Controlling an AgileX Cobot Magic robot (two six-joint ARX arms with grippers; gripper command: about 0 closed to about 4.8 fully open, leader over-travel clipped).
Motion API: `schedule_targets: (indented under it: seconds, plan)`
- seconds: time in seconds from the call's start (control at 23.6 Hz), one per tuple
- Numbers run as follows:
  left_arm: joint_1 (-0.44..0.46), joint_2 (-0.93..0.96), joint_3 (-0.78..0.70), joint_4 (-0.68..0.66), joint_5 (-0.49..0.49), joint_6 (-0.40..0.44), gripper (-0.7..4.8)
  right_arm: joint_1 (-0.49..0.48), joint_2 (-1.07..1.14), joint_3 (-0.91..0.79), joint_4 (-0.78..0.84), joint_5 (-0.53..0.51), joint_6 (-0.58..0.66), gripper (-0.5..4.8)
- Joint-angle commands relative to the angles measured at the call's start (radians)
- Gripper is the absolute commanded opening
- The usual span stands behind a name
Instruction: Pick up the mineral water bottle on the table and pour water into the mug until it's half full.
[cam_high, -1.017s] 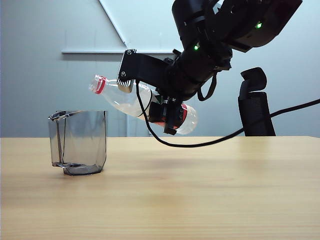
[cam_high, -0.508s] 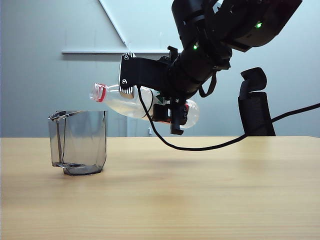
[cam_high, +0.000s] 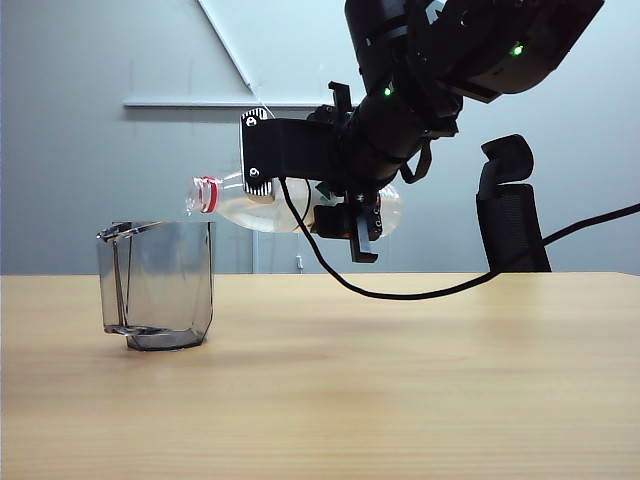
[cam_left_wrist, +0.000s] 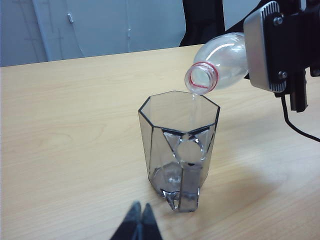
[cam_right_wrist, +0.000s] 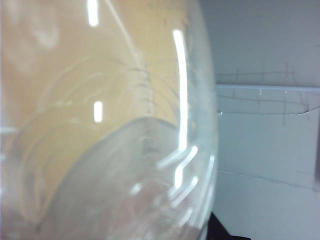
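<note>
Tipping the bottle from neck-up to level, mouth now over the mug on the desk; right end effector clamping its body; water starting to trickle in. Left end effector pinched shut, idling near the mug

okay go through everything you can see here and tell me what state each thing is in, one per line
mineral water bottle: uncapped, tipped about level, mouth over the mug's rim.
water: thin stream running from the bottle's mouth into the mug.
mug: upright on the table, barely any water in it.
right gripper: shut on the bottle, in the air right of the mug.
left gripper: shut, empty, low near the mug.
table: bare apart from the mug.
</note>
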Motion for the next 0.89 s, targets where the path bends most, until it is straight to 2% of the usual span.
schedule_targets:
  seconds: [0.04,0.89]
  plan:
    - [-0.001,0.002,0.003,0.013,0.003,-0.003,-0.02,0.003,-0.015,0.013,0.072,0.016,-0.019,2.91]
    - [-0.001,0.002,0.003,0.013,0.003,-0.003,-0.02,0.003,-0.015,0.018,0.094,0.049,-0.103,2.92]
